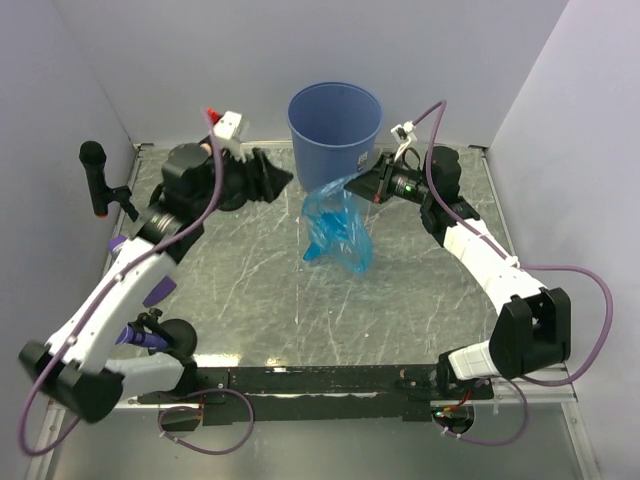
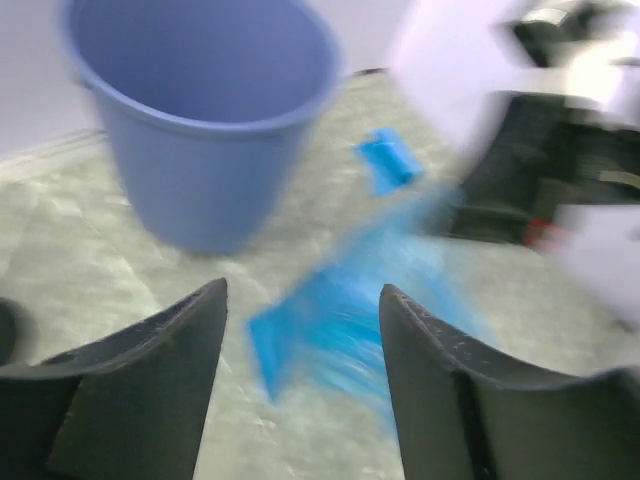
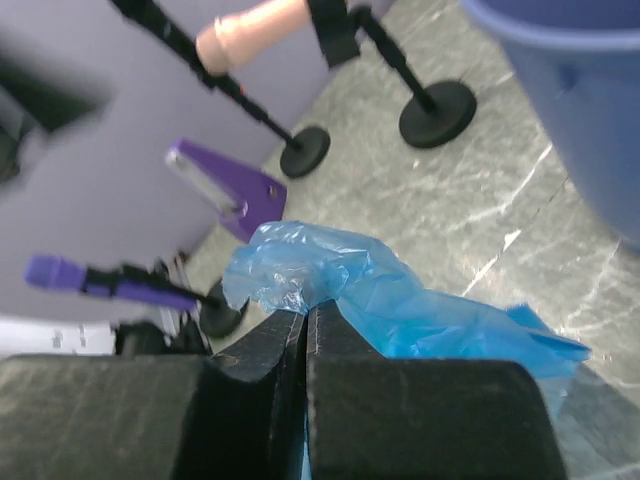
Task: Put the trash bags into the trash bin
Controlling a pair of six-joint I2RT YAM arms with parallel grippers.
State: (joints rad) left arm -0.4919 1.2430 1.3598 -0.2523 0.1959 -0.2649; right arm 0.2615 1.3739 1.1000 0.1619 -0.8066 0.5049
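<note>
Top external view: my right gripper [image 1: 362, 186] is pinched shut on the top of a crumpled translucent blue trash bag [image 1: 338, 230]. The bag hangs down from it over the marbled table [image 1: 250, 300], just in front of the round blue trash bin [image 1: 335, 120] at the far edge. From my right wrist I see both fingers pressed together with a fold of the film caught between them. My left gripper [image 1: 272, 176] sits left of the bin, pointed toward the bag, with its fingers spread apart. My left wrist view is blurred, but it shows a small blue packet [image 2: 388, 160] lying flat on the table beside the bin. I cannot tell whether the bag's lower end touches the table.
</note>
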